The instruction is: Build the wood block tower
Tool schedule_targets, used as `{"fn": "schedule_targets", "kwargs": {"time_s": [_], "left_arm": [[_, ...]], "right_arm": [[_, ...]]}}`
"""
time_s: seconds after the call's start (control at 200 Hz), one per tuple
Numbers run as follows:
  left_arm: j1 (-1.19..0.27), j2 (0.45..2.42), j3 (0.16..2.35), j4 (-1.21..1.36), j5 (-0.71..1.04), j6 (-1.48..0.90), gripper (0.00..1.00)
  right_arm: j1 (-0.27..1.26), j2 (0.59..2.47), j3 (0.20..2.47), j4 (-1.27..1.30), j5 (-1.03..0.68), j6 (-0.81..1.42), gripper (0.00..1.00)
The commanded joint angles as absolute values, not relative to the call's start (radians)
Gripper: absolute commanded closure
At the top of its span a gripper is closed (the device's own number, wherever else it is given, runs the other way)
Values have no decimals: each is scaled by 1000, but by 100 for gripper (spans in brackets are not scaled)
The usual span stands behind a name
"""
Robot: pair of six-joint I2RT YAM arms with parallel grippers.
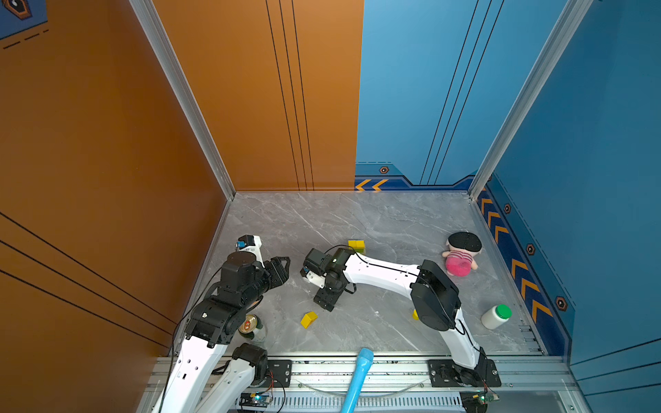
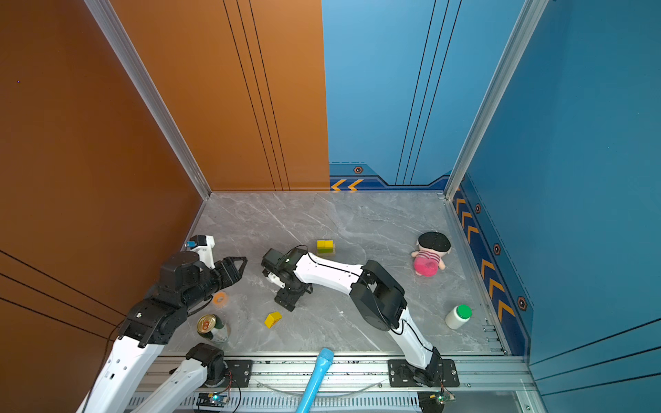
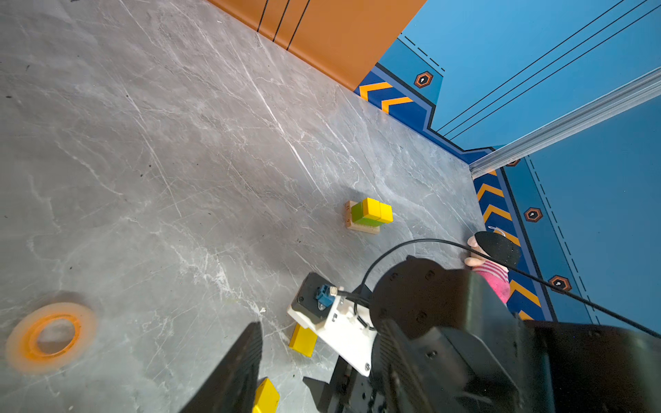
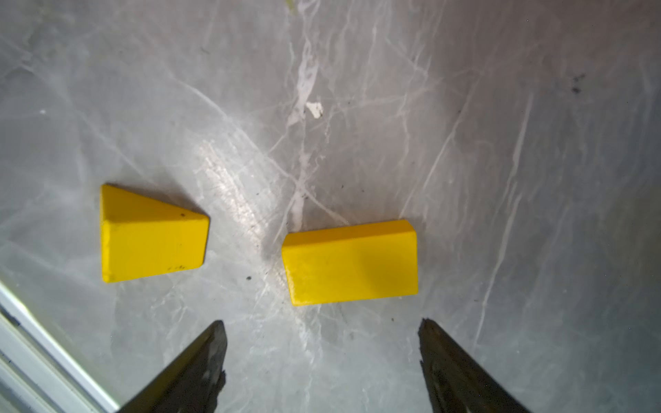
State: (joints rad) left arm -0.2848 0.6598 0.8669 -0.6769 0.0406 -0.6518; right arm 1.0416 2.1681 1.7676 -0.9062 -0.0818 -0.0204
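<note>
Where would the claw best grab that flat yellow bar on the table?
Probably from straight above, pinching the yellow bar across its two short ends: it lies flat, those ends are parallel, and the right gripper hangs open, wider than the bar.

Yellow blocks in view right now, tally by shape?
cubes, on the green bar: 2
roof-shaped piece: 1
bar: 1
half-hidden piece, shape unclear: 1
Total: 5
</note>
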Motion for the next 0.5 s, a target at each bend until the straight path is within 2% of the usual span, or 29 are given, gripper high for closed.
{"fn": "schedule_targets", "kwargs": {"time_s": [0.0, 0.496], "left_arm": [[-267, 652, 874, -695, 15, -629, 45], [-249, 659, 886, -684, 34, -619, 45]], "right_arm": [[1025, 2192, 1827, -900, -90, -32, 14], [1008, 2225, 1827, -888, -117, -47, 16]]}}
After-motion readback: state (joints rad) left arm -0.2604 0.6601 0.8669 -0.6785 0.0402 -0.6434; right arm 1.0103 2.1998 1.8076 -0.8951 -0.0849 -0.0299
